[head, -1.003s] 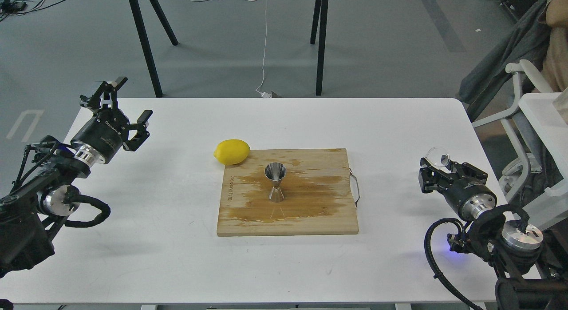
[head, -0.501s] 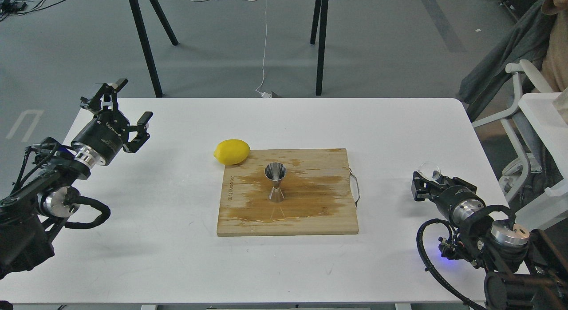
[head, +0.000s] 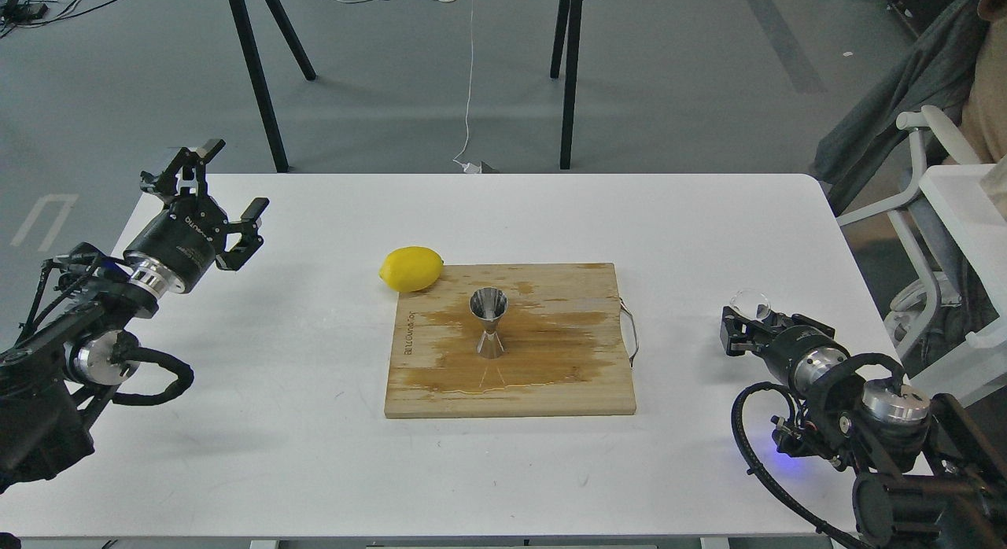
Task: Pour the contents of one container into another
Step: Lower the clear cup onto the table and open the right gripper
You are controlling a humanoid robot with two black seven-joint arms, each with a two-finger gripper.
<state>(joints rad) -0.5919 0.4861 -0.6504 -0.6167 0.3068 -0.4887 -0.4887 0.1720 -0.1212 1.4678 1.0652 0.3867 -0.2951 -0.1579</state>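
The shiny steel jigger (head: 488,322) stands upright in the middle of the wooden cutting board (head: 551,384), amid a wet brown stain. Near the table's right edge my right gripper (head: 749,322) is shut on the small clear glass cup (head: 750,303), which is about upright with its rim facing up, low over the table. My left gripper (head: 216,189) is open and holds nothing, raised above the table's far left corner.
A yellow lemon (head: 411,268) lies against the board's far left corner. The board has a metal handle (head: 628,331) on its right side. A white chair frame (head: 936,187) stands beyond the table's right edge.
My right gripper has sunk lower and drifted a little left with the glass cup in it. The left arm has barely moved.
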